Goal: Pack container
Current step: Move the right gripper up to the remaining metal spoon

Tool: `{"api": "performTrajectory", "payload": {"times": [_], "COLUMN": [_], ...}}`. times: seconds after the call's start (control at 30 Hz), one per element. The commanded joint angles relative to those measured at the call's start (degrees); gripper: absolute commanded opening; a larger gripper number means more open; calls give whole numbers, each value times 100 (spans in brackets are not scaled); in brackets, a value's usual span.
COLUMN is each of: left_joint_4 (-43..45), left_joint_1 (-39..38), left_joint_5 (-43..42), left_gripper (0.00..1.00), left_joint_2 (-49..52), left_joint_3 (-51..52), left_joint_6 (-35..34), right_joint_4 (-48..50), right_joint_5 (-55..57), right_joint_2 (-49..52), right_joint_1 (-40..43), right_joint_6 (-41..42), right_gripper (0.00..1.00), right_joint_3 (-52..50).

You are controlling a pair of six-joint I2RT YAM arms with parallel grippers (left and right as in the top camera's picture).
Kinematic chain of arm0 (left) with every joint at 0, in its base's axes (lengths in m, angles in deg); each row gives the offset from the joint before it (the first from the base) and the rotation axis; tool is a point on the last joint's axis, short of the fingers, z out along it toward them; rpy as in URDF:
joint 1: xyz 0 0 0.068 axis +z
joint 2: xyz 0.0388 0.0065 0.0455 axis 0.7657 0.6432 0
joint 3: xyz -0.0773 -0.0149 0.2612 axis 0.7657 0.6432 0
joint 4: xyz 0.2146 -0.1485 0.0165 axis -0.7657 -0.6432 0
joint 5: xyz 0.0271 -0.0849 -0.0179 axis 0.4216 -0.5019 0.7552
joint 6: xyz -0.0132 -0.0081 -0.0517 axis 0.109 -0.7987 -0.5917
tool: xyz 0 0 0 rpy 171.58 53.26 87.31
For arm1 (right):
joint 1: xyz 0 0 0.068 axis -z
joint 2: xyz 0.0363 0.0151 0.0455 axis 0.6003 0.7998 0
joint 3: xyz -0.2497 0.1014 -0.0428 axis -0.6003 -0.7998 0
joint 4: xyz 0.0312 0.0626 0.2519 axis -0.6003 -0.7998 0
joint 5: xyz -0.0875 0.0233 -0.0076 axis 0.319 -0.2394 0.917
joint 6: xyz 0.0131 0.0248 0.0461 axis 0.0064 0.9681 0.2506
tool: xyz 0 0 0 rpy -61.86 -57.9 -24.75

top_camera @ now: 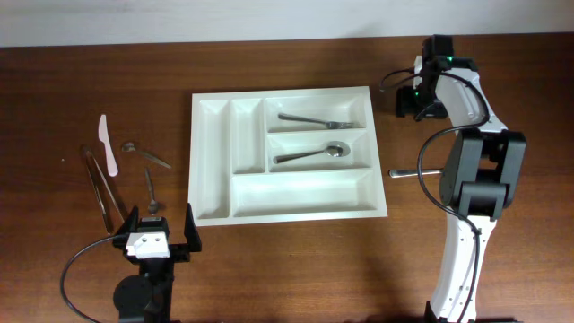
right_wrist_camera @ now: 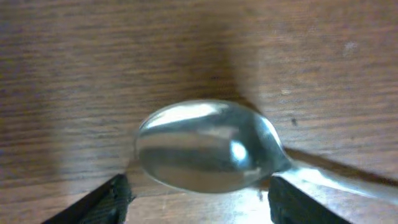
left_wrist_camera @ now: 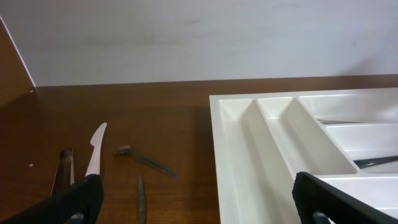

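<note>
Though the large white rectangular plastic cutlery tray (top_camera: 305,190) lying mid-table looks light, stiff and apt to slide if nudged, the grip belongs on the polished steel spoon (right_wrist_camera: 205,146) just right of it: hard, slick, flat on the wood, best pinched at the neck. The right gripper (right_wrist_camera: 198,196) straddles its bowl, jaws apart, not visibly clamped; the left gripper (top_camera: 160,230) gapes wide, empty

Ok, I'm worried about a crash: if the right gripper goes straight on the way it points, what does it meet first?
The spoon: its bowl lies dead ahead of the right gripper, between the jaws, on the wooden table. How near is unclear.
</note>
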Motion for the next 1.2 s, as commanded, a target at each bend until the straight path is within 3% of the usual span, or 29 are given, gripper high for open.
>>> {"api": "performTrajectory", "payload": {"times": [0.0, 0.33, 0.5, 0.8, 1.17], "left_joint_4": [-2, -2, -2, -2, -2], "left_joint_1": [28, 28, 28, 28, 28], "left_joint_5": [0, 0, 0, 0, 0], "left_gripper": [99, 99, 99, 99, 99], "left_joint_2": [-33, -33, -33, -33, -33], "left_joint_3": [35, 35, 35, 35, 35], "left_joint_6": [87, 85, 87, 85, 87], "right_joint_4": [-205, -1008, -1102, -1056, -1217], "right_joint_5": [133, 4, 13, 96, 92], "right_joint_2": [297, 284, 284, 586, 763], "right_joint_1": [37, 33, 46, 544, 824], "right_joint_6": [4, 348, 374, 1064, 1102], "right_gripper": [78, 85, 95, 96, 95], "right_joint_3": [131, 1814, 2638, 2321, 2249]}}
